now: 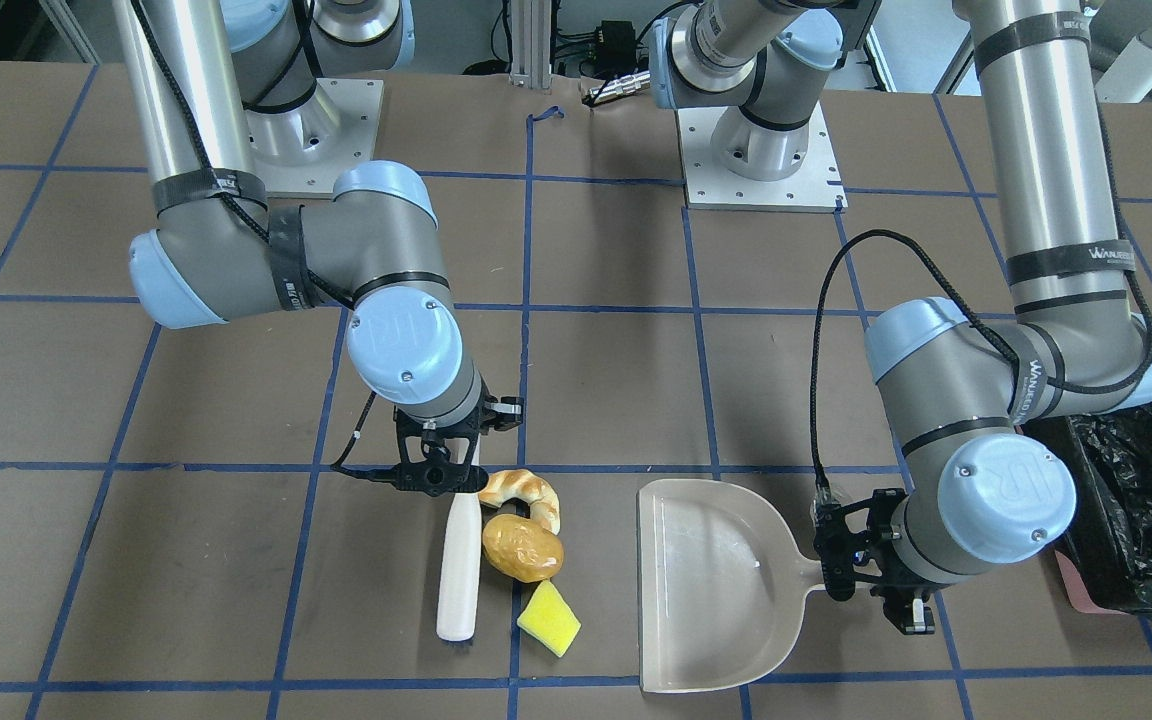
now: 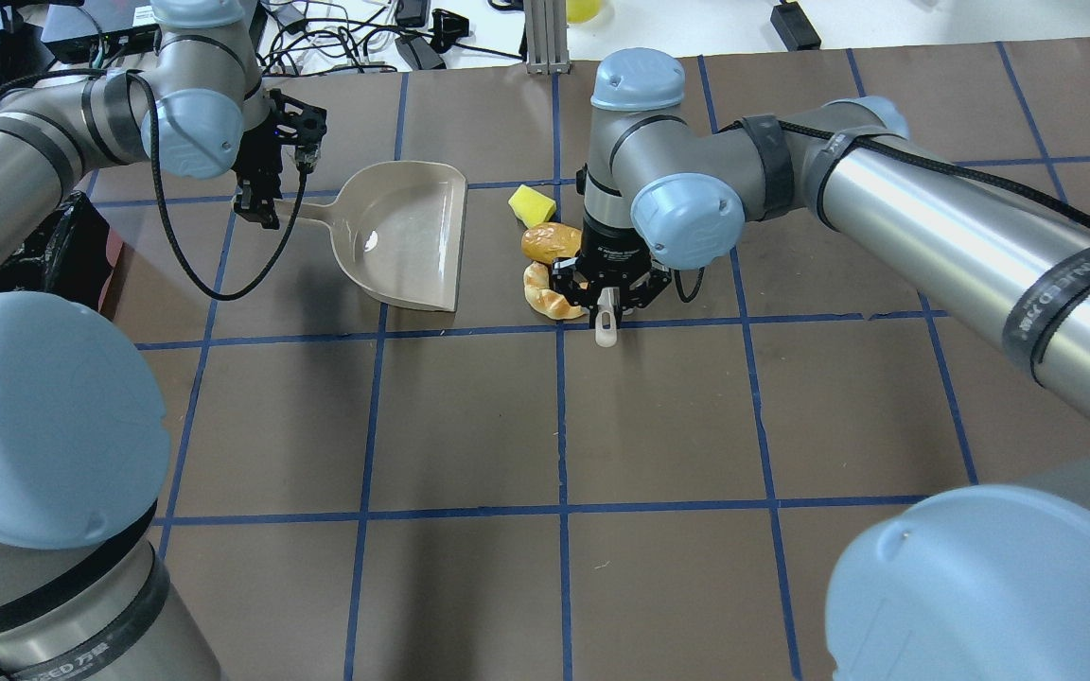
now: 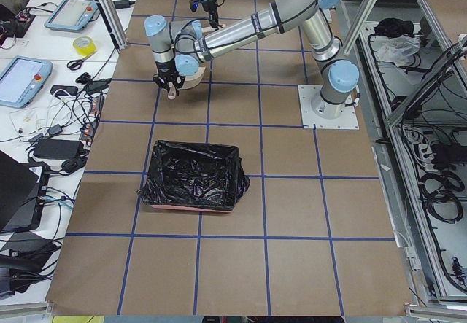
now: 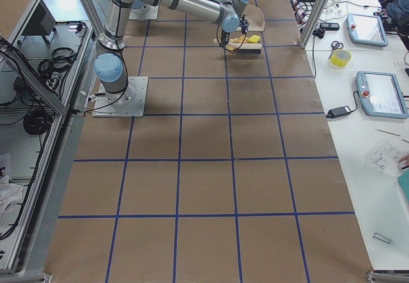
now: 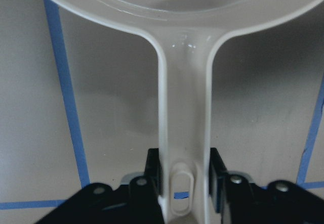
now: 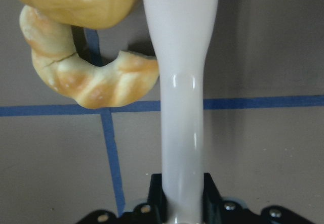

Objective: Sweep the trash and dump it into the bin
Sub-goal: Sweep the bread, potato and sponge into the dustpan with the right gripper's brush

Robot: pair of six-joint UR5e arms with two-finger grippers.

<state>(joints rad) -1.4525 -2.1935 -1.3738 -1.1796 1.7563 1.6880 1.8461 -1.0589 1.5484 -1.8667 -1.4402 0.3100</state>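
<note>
The trash lies in a row on the table: a croissant (image 1: 524, 492), a potato-shaped lump (image 1: 522, 547) and a yellow sponge wedge (image 1: 549, 618). My right gripper (image 1: 443, 472) is shut on the handle of a white brush (image 1: 460, 570), which lies right beside the trash, touching the croissant (image 6: 86, 77). My left gripper (image 1: 836, 570) is shut on the handle (image 5: 185, 133) of the beige dustpan (image 1: 711, 590), which rests flat with its open mouth facing the trash, a short gap away. The bin (image 1: 1136, 490), lined with a black bag, stands behind the left arm.
The table is brown with a blue tape grid. Both arm bases (image 1: 761, 160) stand at the robot's edge. In the exterior left view the bin (image 3: 193, 173) sits on the near side of the dustpan. Cables and devices lie on the white bench (image 3: 44, 82) beyond the table's edge.
</note>
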